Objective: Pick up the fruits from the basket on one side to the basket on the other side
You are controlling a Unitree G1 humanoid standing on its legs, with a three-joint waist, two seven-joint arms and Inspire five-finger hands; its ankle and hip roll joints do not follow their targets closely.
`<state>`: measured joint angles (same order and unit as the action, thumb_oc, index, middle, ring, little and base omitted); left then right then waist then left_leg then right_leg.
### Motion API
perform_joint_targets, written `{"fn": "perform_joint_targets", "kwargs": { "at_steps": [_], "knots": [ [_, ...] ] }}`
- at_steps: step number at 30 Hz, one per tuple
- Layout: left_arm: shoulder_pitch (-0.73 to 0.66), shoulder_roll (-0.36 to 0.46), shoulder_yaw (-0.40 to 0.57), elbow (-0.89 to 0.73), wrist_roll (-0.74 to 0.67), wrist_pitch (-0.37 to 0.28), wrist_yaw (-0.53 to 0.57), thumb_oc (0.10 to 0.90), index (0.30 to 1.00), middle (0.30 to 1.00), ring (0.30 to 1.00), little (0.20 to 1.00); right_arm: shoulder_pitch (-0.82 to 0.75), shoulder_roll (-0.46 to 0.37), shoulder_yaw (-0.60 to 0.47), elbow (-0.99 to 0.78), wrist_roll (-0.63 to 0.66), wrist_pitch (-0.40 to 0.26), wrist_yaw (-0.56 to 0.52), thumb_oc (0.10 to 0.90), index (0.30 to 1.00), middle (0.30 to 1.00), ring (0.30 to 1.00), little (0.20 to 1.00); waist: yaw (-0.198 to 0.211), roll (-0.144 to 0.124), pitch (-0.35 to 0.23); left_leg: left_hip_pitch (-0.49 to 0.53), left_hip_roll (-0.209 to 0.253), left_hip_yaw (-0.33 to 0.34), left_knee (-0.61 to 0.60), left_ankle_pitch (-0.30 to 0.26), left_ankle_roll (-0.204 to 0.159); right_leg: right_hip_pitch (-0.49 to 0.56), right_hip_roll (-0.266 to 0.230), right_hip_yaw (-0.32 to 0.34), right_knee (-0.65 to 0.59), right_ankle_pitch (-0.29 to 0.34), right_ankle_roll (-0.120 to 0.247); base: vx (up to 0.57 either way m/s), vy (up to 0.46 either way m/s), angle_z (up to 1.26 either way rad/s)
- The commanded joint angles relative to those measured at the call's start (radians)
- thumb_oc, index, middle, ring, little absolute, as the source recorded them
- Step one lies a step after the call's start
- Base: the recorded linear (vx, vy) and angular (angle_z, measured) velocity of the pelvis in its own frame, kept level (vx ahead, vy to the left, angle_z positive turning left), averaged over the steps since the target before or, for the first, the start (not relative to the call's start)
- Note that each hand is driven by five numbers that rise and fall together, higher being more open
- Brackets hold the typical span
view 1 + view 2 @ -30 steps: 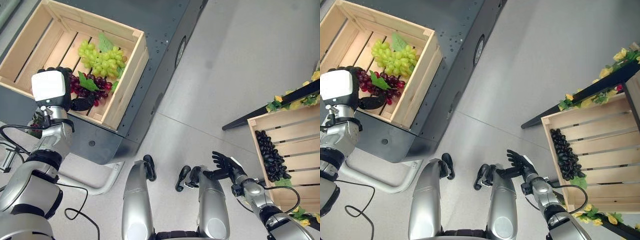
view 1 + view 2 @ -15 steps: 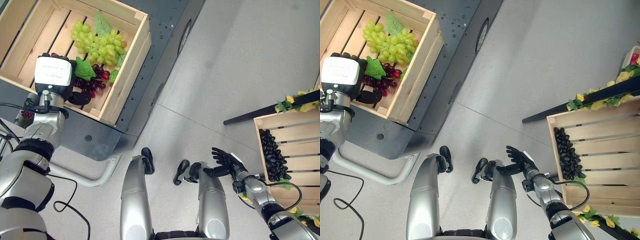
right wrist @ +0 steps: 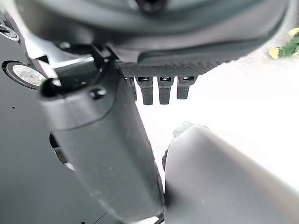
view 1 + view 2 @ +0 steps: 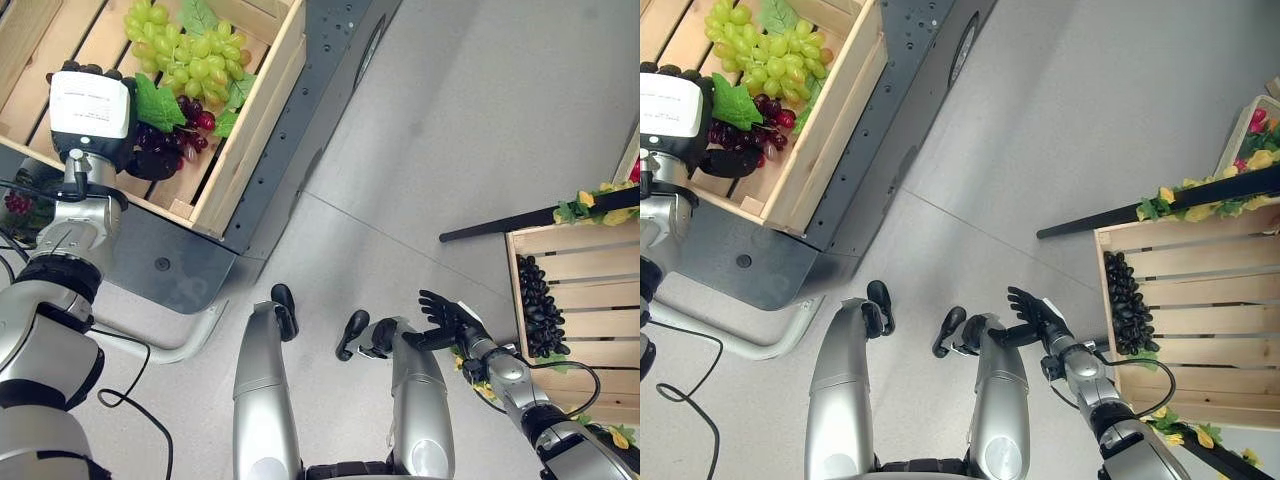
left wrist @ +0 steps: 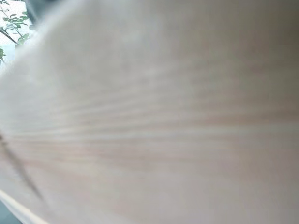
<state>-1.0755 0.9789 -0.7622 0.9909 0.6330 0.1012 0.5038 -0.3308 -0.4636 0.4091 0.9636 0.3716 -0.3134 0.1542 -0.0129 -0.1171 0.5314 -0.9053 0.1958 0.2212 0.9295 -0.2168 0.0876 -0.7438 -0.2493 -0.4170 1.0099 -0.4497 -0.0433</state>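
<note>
Inside the wooden crate (image 4: 240, 130) on the dark bench (image 4: 330, 70), the robot's left hand (image 4: 95, 110) reaches down onto a bunch of red grapes (image 4: 170, 145); whether its fingers have closed cannot be told. Green grapes (image 4: 190, 55) lie just beyond, touching the red bunch. The right hand (image 4: 445, 322) hangs low with fingers spread, empty, near a second crate (image 4: 590, 270) holding black grapes (image 4: 540, 310).

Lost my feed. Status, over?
Left hand on red grapes in left crate, grip hidden. Right hand open, idle. Black grapes in right crate.
</note>
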Motion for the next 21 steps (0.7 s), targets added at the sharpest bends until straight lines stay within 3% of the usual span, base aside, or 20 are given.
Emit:
{"fn": "perform_joint_targets", "kwargs": {
  "at_steps": [1,10,11,12,21],
  "knots": [
    [-0.089,0.087,-0.066,0.072,0.064,0.035,-0.076,0.8,0.9,0.9,0.9,0.9,0.078,-0.107,-0.005,-0.023,0.048,-0.016,-0.011,0.8,0.9,0.9,0.9,0.9,-0.008,-0.008,-0.011,0.103,0.009,0.042,-0.052,-0.133,-0.039,-0.013,-0.003,0.022,-0.057,0.098,0.04,0.01,0.05,0.01],
    [-0.086,0.043,-0.115,0.107,0.02,-0.06,-0.271,0.8,0.9,0.9,0.9,0.9,0.062,-0.127,-0.018,-0.038,0.074,-0.011,-0.02,0.8,0.9,0.9,0.9,0.9,-0.022,-0.012,-0.011,0.057,0.009,0.037,-0.031,-0.136,-0.037,-0.062,-0.004,0.029,-0.034,0.101,0.044,0.01,0.023,0.01],
    [-0.091,0.041,-0.125,0.112,0.016,-0.062,-0.295,0.69,0.735,0.735,0.735,0.735,0.062,-0.13,-0.02,-0.039,0.079,-0.015,-0.018,0.8,0.9,0.9,0.9,0.9,-0.023,-0.013,-0.011,0.053,0.009,0.037,-0.028,-0.137,-0.037,-0.067,-0.005,0.029,-0.031,0.101,0.044,0.0,0.0,0.0],
    [-0.09,0.036,-0.13,0.112,0.009,-0.056,-0.318,0.4,0.3,0.3,0.3,0.3,0.061,-0.132,-0.025,-0.039,0.079,-0.017,-0.016,0.8,0.9,0.9,0.9,0.9,-0.025,-0.013,-0.011,0.051,0.009,0.037,-0.027,-0.138,-0.037,-0.07,-0.005,0.029,-0.03,0.1,0.045,0.0,0.0,0.0],
    [-0.069,0.018,-0.128,0.149,0.009,-0.071,-0.354,0.4,0.3,0.3,0.3,0.3,0.053,-0.139,-0.031,-0.026,0.099,-0.035,-0.009,0.8,0.9,0.9,0.9,0.9,-0.035,-0.006,-0.011,0.072,0.012,0.053,-0.045,-0.134,-0.039,-0.057,-0.005,0.032,-0.043,0.101,0.047,0.0,-0.003,-0.05]
  ]
}}
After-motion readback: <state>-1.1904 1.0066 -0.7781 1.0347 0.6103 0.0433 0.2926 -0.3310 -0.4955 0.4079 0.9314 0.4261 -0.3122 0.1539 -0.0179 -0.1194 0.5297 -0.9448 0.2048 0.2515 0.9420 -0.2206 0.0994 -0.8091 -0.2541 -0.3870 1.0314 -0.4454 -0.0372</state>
